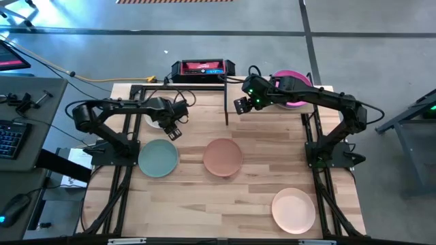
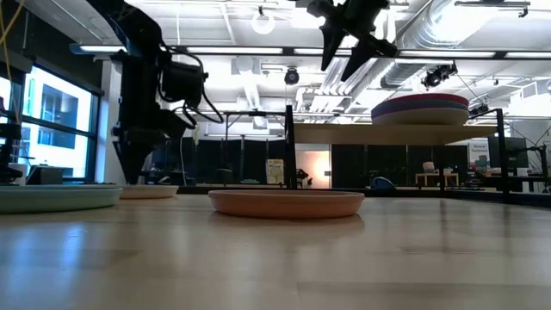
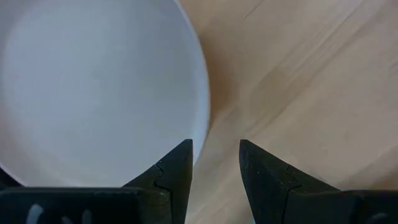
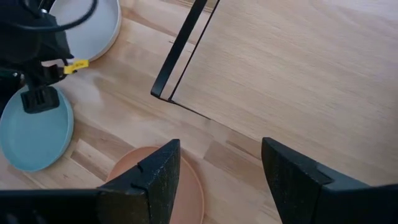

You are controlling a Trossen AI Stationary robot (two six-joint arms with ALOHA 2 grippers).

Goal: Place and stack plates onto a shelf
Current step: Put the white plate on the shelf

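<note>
I'm lowering the left gripper (image 3: 214, 165), fingers apart, astride the white plate (image 3: 93, 87) rim directly beneath; I'm centring the rim before pinching. The right gripper (image 4: 217, 168), spread empty, is hovering above the shelf (image 4: 298, 74) edge.

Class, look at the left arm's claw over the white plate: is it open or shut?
Open. The left claw shows a clear gap between its fingers above the white plate's rim.

Robotics lab, industrial in look.
Exposed ceiling ducts (image 2: 482, 34), concrete floor (image 1: 381, 41), keyboard (image 1: 9, 139) beside rig table (image 1: 204, 204).
</note>
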